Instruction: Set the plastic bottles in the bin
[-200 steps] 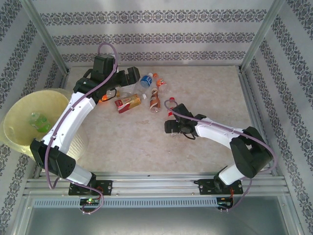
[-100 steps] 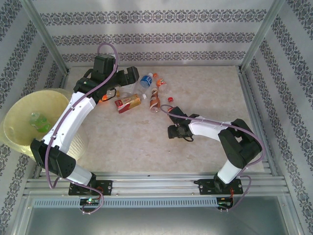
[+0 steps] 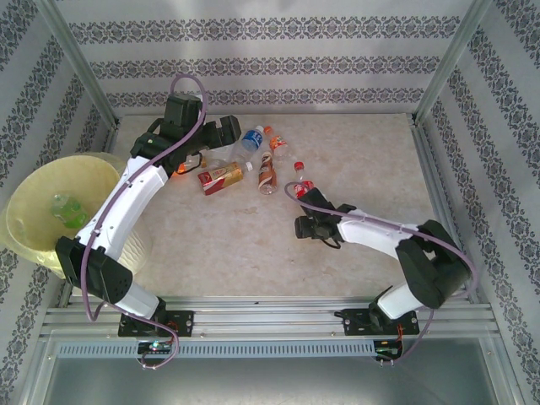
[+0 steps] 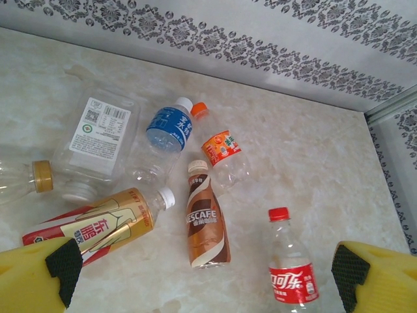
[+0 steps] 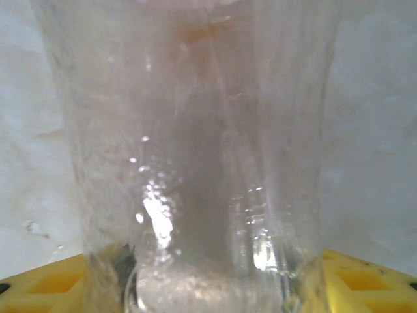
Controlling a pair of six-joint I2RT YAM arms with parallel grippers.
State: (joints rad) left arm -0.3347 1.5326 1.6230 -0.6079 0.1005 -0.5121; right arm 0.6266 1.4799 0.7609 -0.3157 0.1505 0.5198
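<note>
from above, finds the left gripper (image 3: 196, 142) reaching out over the far-left part of the table (image 3: 363, 160), spread wide and gripping nothing. through the left wrist camera, sees its yellow fingers (image 4: 39, 277) with black pads at the two bottom corners, well apart.

counts below them, all lying flat on the table:
- a blue-label bottle (image 4: 168, 127) just beside an orange-label bottle (image 4: 221, 149) with an orange cap
- a brown nescafe bottle (image 4: 206, 225) nearer the camera than those two
- a gold-and-red bottle (image 4: 98, 225) with a white cap, to the left of the nescafe one
- a big clear bottle (image 4: 98, 137) with a white label
- a gold-capped bottle (image 4: 23, 179) cut off by the left edge
- a red-label bottle (image 4: 290, 277) with a red cap, off to the right, apart from the rest

picks out the right gripper (image 3: 309, 221) near mid-table, right at the near end of that red-label bottle (image 3: 301, 186). in the right wrist view, meets a clear bottle body (image 5: 202, 163) pressed up against the lens, with a hint of red near its top and yellow fingers (image 5: 39, 283) close on either side of its lower end. cannot tell whether squeezing or merely flanking.

places the bin (image 3: 25, 181) at the table's left edge, beside the left arm, with a green bottle (image 3: 66, 207) lying inside.
</note>
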